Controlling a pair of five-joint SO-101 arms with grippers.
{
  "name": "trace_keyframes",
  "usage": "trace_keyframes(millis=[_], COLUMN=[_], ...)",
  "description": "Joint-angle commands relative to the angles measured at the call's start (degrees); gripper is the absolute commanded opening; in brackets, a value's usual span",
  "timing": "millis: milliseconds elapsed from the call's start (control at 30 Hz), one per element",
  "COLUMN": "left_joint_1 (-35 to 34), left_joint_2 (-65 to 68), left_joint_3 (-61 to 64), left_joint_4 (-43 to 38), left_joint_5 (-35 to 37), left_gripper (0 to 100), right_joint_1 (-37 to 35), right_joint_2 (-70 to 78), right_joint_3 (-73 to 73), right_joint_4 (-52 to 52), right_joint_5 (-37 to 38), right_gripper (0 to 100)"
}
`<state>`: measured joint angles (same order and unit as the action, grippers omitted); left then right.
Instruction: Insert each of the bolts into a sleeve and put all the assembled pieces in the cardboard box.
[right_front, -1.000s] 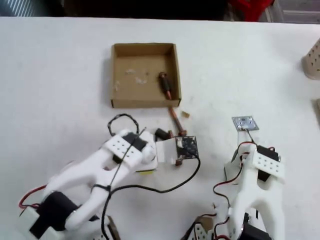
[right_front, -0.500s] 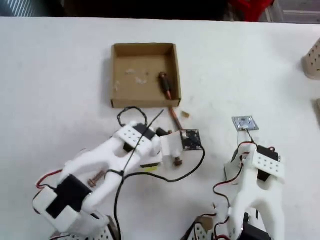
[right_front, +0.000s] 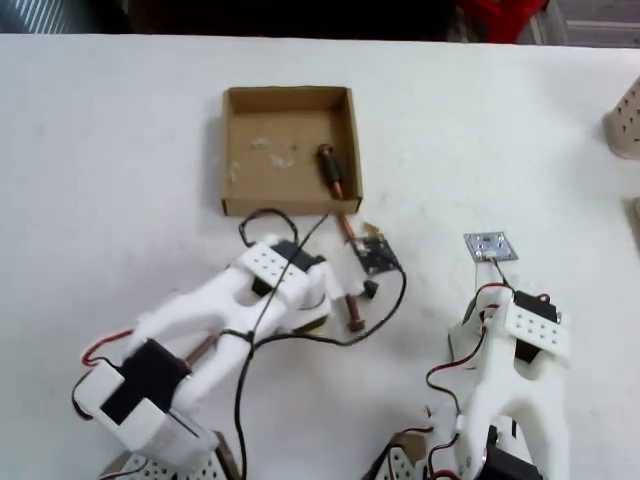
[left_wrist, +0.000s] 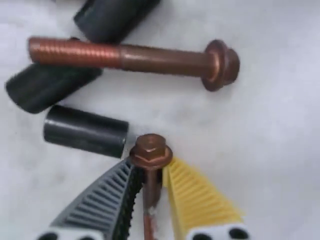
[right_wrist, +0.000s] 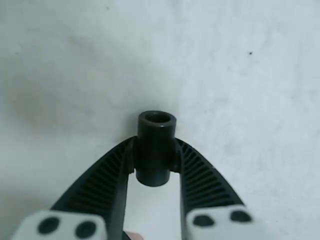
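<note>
Fingers (left_wrist: 200, 200) of the left gripper (left_wrist: 149, 170) are pinched almost shut on the held bolt (left_wrist: 150, 150), clamping its shank just behind the hex head. The right gripper (right_wrist: 155, 146) is closed on the held sleeve (right_wrist: 156, 127), which stands upright with its bore showing.

Across the tabletop (right_front: 120, 150), we see the left arm (right_front: 220, 310) as the one thing that has changed over the last second. Its base and elbow have swung up from about seven o'clock, and its wrist has turned, so the small camera board now sits near one o'clock of the fingertips rather than three o'clock. The tips themselves have barely shifted. The right arm (right_front: 510, 370), at about four o'clock from them, has not moved.

The cardboard box (right_front: 226, 150) lies at eleven o'clock of the left gripper, with one assembled piece (right_front: 331, 170) against its three o'clock wall. A loose bolt (left_wrist: 130, 55) lies flat at twelve o'clock of the held bolt, and loose sleeves (left_wrist: 85, 132) lie just beside it.

We judge that the left arm has secured its bolt and is reorienting it. With a sleeve ready in the other gripper, the next job is to carry the bolt toward four o'clock and line it up with that bore. Most of the task remains.
</note>
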<state>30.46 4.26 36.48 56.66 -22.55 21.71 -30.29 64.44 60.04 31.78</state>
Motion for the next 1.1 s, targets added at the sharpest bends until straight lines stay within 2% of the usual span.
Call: trace_keyframes(millis=[0, 133, 367, 533, 700, 967, 1067], left_joint_1=[-3.3, -5.8, -17.0, -25.6, -30.4, -40.5, -42.9], left_joint_2=[0.0, -3.6, -12.3, -12.9, -12.9, -12.9, -12.9], left_joint_3=[-2.0, -1.6, 0.5, 0.1, -0.2, 0.1, 0.0], left_joint_4=[1.4, 1.3, -2.1, -4.4, -4.4, -10.9, -12.1], left_joint_5=[11.7, 18.1, 23.5, 28.4, 31.0, 36.6, 37.8], left_gripper=[2, 2, 2, 2, 2, 2, 2], right_joint_1=[0.5, 0.5, 0.4, 0.4, -0.2, -11.0, -15.2], right_joint_2=[-1.4, -1.4, -1.3, -1.3, -1.5, -1.9, -1.9], right_joint_3=[-0.4, -0.4, -0.4, -0.4, -0.4, -0.9, -1.8], right_joint_4=[-0.4, -0.4, -0.4, -0.4, -0.4, -4.9, -8.4], right_joint_5=[0.7, 0.5, 0.3, 0.3, 0.3, -0.1, -8.4], right_gripper=[1.8, 1.8, 1.8, 1.8, 1.8, 1.8, 1.8])
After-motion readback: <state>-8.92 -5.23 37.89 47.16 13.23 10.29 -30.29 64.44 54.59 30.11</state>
